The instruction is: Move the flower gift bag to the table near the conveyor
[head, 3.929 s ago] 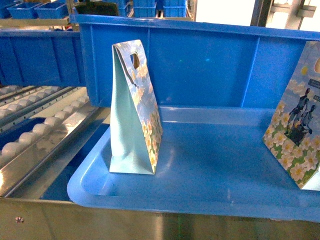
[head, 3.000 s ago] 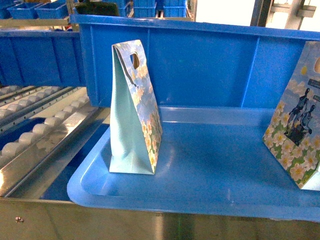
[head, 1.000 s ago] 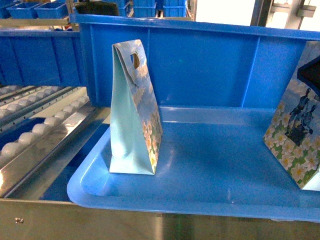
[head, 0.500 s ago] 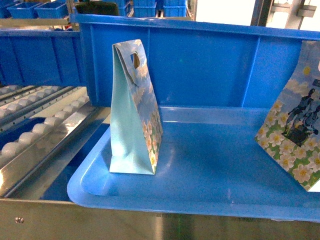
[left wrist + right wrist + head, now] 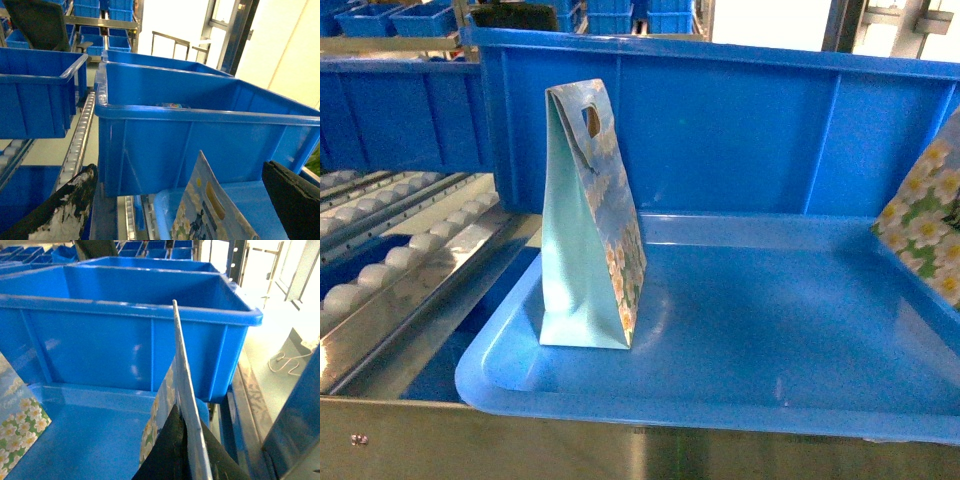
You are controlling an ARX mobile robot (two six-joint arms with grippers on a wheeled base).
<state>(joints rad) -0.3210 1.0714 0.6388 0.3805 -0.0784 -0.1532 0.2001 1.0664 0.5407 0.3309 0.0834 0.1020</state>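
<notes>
One flower gift bag (image 5: 588,230) stands upright at the left of the blue tray (image 5: 740,380). A second flower gift bag (image 5: 926,222) hangs tilted at the right edge of the head view, mostly cut off. In the right wrist view my right gripper (image 5: 184,430) is shut on this bag's thin upper edge (image 5: 179,365), its dark fingers (image 5: 167,455) pressed to both sides. My left gripper (image 5: 179,172) is open, and the standing bag's top (image 5: 207,212) shows low between its fingers without touching them. The conveyor (image 5: 410,255) slopes at the left. The table is out of view.
A deep blue bin (image 5: 720,130) stands right behind the tray. More blue bins (image 5: 35,90) sit on the roller rails to the left and behind. A steel frame edge (image 5: 620,450) runs below the tray's front rim. A grey floor with a cable (image 5: 285,360) lies to the right.
The right-hand bag has tilted, risen and slid right until only a corner shows in the head view. The left bag has not moved.
</notes>
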